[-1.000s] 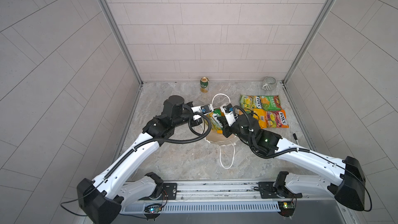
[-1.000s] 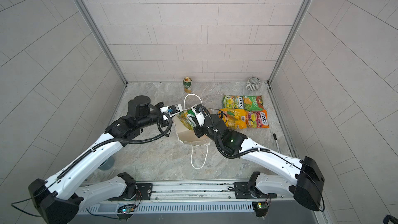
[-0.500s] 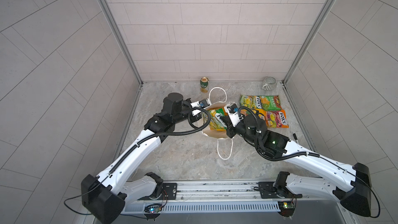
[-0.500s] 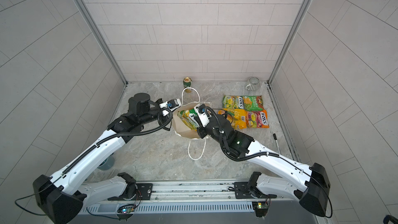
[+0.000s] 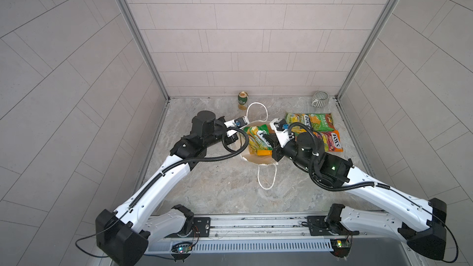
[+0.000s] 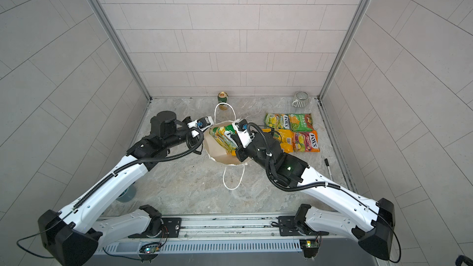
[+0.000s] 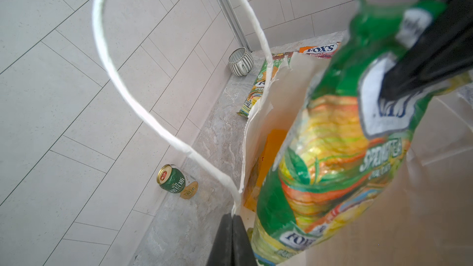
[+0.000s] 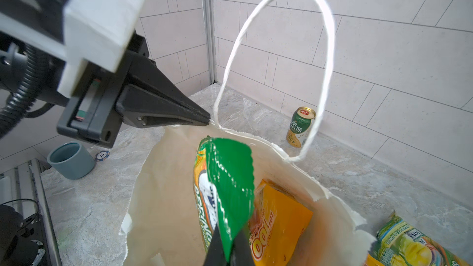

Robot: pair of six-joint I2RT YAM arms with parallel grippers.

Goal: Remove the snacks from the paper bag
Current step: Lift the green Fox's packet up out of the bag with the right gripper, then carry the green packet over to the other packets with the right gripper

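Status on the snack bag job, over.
Left hand shut on paper bag rim. Right hand shut on green packet, partly out. Orange packet inside bag. Nothing blocking.

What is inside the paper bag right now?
A green FOX'S packet, pinched by the right end effector, sticks up from the mouth of the paper bag. Beside it, lower down, lies a yellow-orange packet. Those two cover the bag's bottom, so anything under them is hidden.

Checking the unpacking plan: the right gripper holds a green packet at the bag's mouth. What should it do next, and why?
Probably lift the right gripper straight up until the green packet clears the rim of the paper bag: its lower end looks inside, beside an orange packet, while the left gripper pinches the rim steady.
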